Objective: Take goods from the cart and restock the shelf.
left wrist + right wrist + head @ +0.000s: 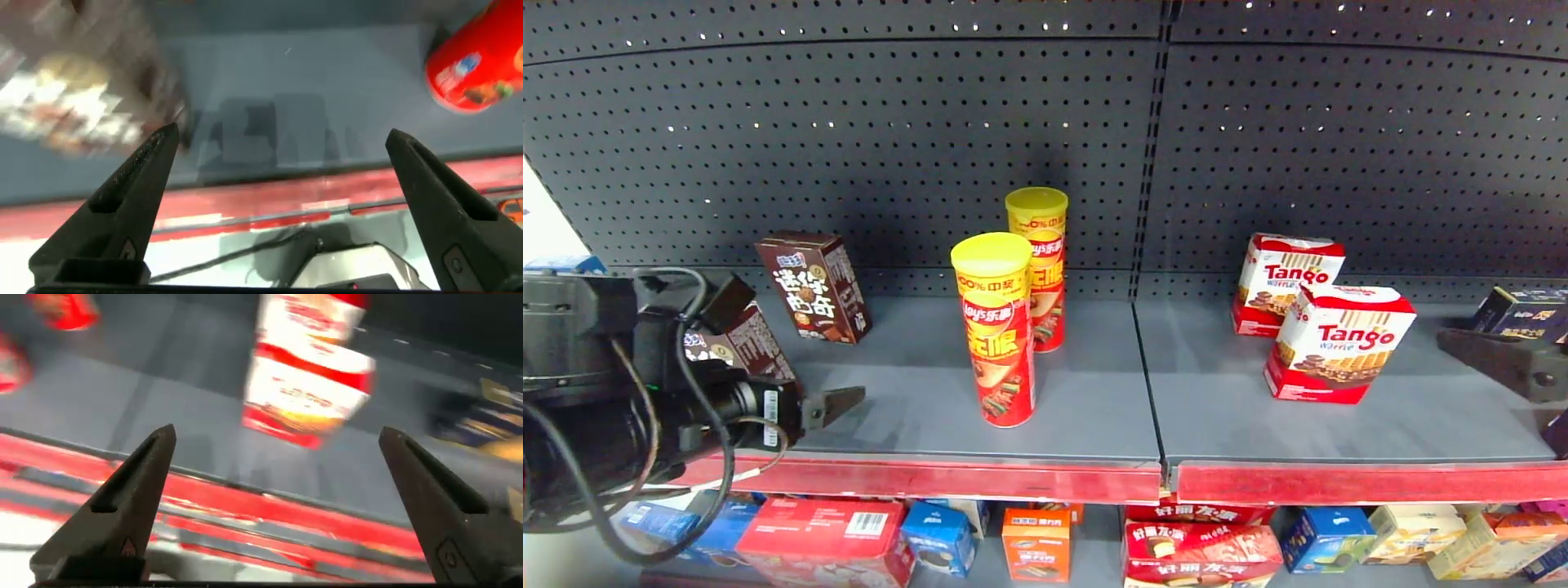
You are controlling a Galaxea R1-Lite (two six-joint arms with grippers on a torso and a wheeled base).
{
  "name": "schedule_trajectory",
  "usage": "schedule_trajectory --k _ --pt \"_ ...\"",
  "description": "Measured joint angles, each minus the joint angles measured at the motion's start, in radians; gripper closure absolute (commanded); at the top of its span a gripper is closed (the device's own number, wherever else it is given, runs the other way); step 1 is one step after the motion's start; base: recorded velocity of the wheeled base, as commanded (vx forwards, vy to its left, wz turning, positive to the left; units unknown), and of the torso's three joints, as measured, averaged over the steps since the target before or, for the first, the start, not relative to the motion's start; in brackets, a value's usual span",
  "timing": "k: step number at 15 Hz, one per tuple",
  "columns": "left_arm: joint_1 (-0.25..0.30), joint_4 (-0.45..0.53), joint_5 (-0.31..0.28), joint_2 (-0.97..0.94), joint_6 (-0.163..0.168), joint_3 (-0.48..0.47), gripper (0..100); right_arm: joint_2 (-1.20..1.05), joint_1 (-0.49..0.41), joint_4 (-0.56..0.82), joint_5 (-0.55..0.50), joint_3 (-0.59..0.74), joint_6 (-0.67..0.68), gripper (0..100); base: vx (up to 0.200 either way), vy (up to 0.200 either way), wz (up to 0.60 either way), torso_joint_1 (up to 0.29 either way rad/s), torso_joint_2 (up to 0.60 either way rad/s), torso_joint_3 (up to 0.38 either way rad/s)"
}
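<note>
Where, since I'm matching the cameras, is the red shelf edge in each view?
Head: red shelf edge spans the lower part.
Left wrist: a level band in front of the shelf board.
Right wrist: a slanting band in front of the board.
Shared landmark: the grey shelf board behind it.

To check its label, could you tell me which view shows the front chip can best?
The head view: the front chip can stands upright and whole on the shelf. The left wrist view catches just part of its red body; the right wrist view gives a red smear that may be it.
</note>
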Motion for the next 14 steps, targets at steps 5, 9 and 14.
schedule_trajectory --k 5,9,14 --pt "-0.09 -0.044 0.004 0.17 0.0 -0.111 0 -0.121 -0.008 0.024 -0.121 -0.006 -0.001 0 0.0 0.0 0.0 0.0 0.0 0.0" --pt "-0.097 -0.062 0.003 0.235 0.001 -0.135 0 -0.146 -0.009 0.024 -0.149 -0.027 -0.004 0 0.0 0.0 0.0 0.0 0.0 0.0" --pt "-0.116 -0.064 0.005 0.297 0.001 -0.198 0 -0.157 -0.008 0.023 -0.17 -0.022 -0.004 0 0.0 0.0 0.0 0.0 0.0 0.0"
